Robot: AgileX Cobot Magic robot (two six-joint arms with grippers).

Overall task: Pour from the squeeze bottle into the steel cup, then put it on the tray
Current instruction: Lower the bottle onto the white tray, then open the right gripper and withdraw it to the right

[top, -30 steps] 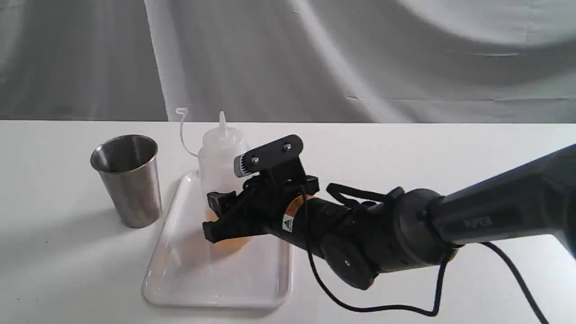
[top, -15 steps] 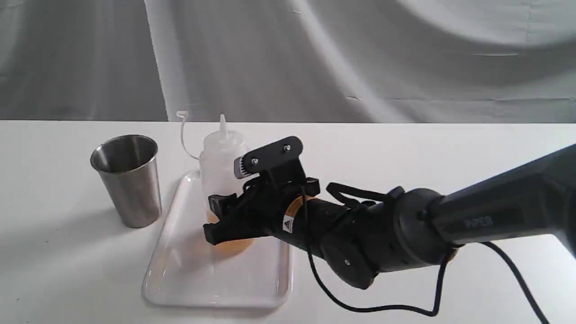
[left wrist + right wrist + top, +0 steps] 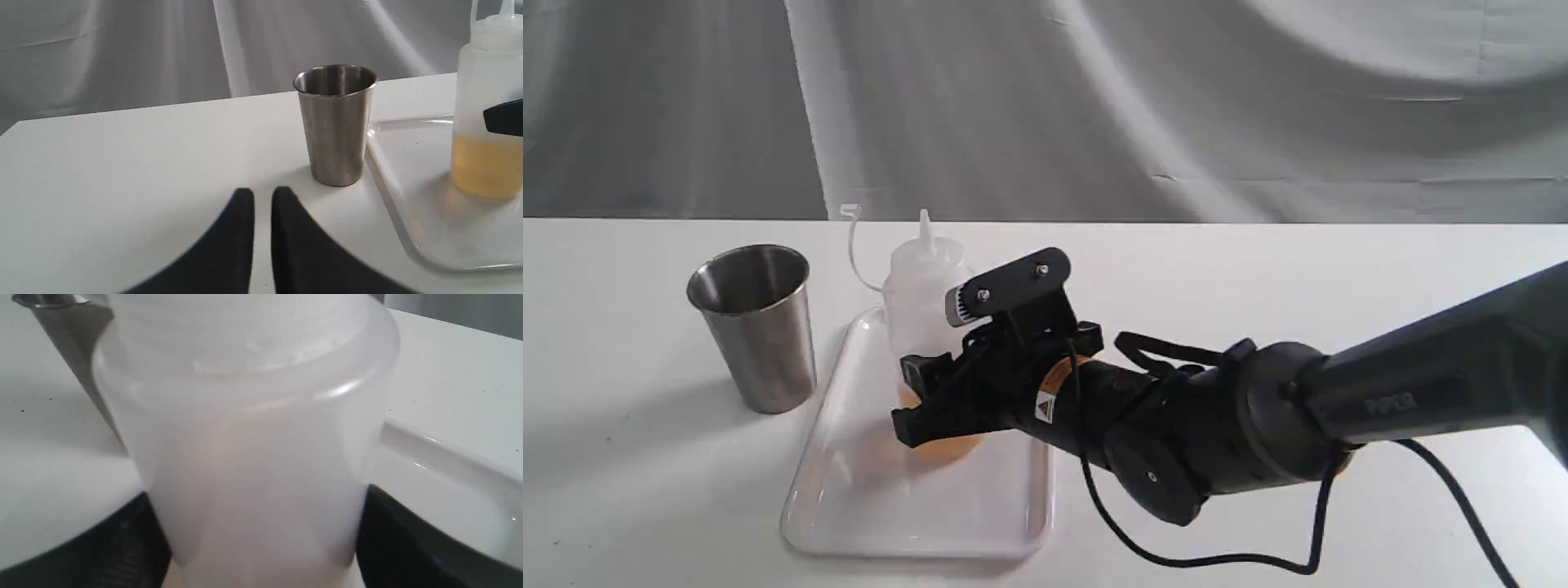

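Exterior view: a white table (image 3: 1258, 269) before a grey cloth backdrop (image 3: 1094, 106). The right arm reaches in from 3 o'clock. Its right gripper (image 3: 911, 400) is clamped around the squeeze bottle (image 3: 923, 278), one finger on each side. The bottle stands upright over the middle of the tray (image 3: 866, 490). The steel cup (image 3: 756, 327) stands upright on the table at the tray's 9 o'clock, just beside the rim and apart from the bottle.

The gripper and its camera mount hide the bottle's middle; only the nozzle, the shoulders and the amber liquid at the base show. It is not clear whether the base touches the tray floor. The cup's contents cannot be seen.

In the right wrist view the blurred bottle (image 3: 253, 457) fills the picture, its nozzle cut off, and the black fingers (image 3: 408, 539) press its sides.

The left gripper (image 3: 262, 196) shows only in its own wrist view. Its fingers are drawn almost together with a thin slit between them, and it holds nothing. Here the cup (image 3: 335, 126) is whole and the bottle (image 3: 486, 122) is cut by the frame edge.

Compared with a second ago, the bottle and the right gripper sit slightly lower. The cup and tray have not moved.
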